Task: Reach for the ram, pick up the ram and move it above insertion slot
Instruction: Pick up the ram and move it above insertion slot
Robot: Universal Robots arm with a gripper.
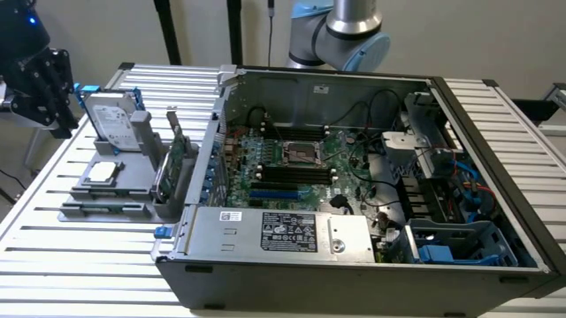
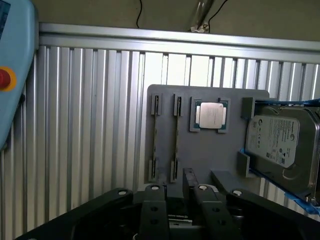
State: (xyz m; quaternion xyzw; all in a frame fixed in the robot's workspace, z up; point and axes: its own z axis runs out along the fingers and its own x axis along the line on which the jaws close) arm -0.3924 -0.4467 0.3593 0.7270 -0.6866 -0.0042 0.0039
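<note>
The ram (image 2: 176,136) is a thin dark stick standing on edge between clips in a grey holder (image 2: 210,155). A second thin strip (image 2: 156,136) runs parallel beside it. In the exterior view the ram (image 1: 102,208) lies at the near end of the grey holder (image 1: 89,195), on that view's left. My gripper (image 1: 42,89) hangs high above the table, beyond the holder's left side and apart from the ram. In the wrist view the gripper (image 2: 177,195) looks down on the holder, with its fingers (image 2: 152,202) apart and nothing between them.
The holder also carries a hard drive (image 1: 115,119), a processor chip (image 1: 102,171) and an upright green expansion card (image 1: 177,159). An open computer case (image 1: 354,258) with its motherboard (image 1: 292,162) stands to the right. A light-blue device with a red button (image 2: 12,75) sits on the slatted table (image 2: 90,125).
</note>
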